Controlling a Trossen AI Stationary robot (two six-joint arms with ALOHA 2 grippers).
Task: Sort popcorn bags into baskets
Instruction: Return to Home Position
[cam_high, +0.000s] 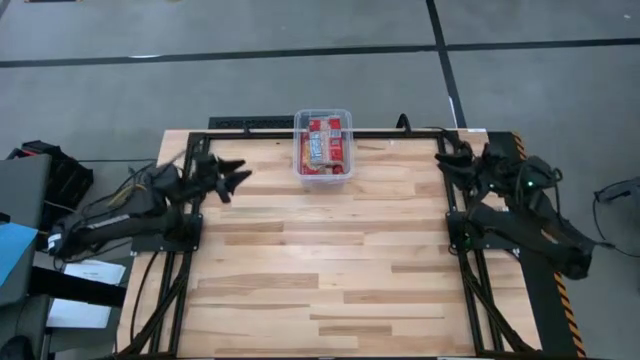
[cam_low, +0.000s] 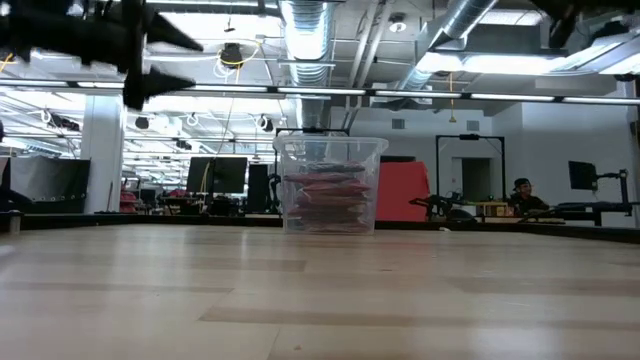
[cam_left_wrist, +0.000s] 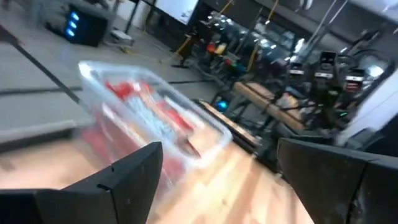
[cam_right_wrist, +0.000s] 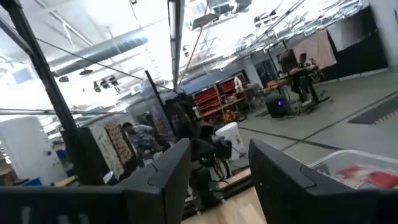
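Either side of the bin (cam_high: 297, 150), left arm (cam_high: 150, 205) and right arm (cam_high: 520, 215) folded, jaws parted, empty.

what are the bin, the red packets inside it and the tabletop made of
The clear bin looks like rigid transparent plastic, glossy: the room shows through its walls. The popcorn bags are probably thin printed film or foil, red with silvery print; too small to be sure. The table is light wood strips, butcher-block style, with a smooth finish.
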